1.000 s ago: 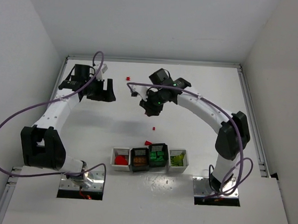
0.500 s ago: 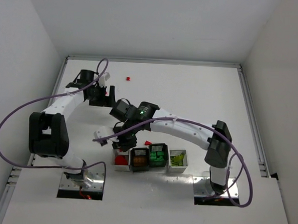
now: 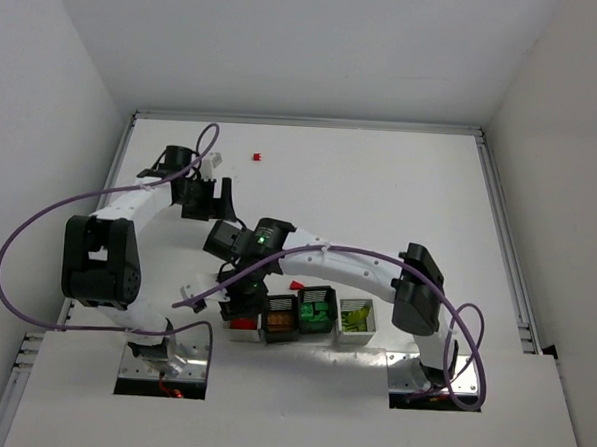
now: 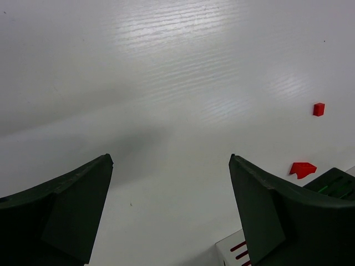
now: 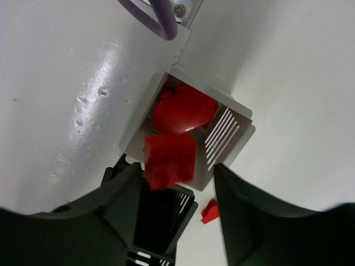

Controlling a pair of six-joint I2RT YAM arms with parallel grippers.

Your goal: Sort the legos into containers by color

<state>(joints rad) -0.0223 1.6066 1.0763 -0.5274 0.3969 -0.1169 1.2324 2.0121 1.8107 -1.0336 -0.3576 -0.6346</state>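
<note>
My right gripper point(image 3: 242, 303) hangs over the left white container point(image 5: 230, 130), jaws apart. A blurred red lego point(image 5: 170, 156) is loose between its fingers, just above the red legos point(image 5: 183, 111) lying in that bin. Beside it stand the black bin with orange-brown legos point(image 3: 280, 318), the black bin with green legos point(image 3: 315, 313) and the white bin with yellow-green legos point(image 3: 356, 317). A red piece point(image 3: 296, 283) lies on the table behind the bins. My left gripper point(image 3: 208, 194) is open and empty over bare table point(image 4: 170, 159).
A small red lego point(image 3: 257, 157) lies far back on the table. In the left wrist view a tiny red cube point(image 4: 318, 109) and the red wedge piece point(image 4: 303, 169) lie to the right. My right arm stretches across the middle of the table.
My right arm has swung from the far middle of the table down to the left white container. The red lego is loose between its jaws. My left gripper has moved lower.
</note>
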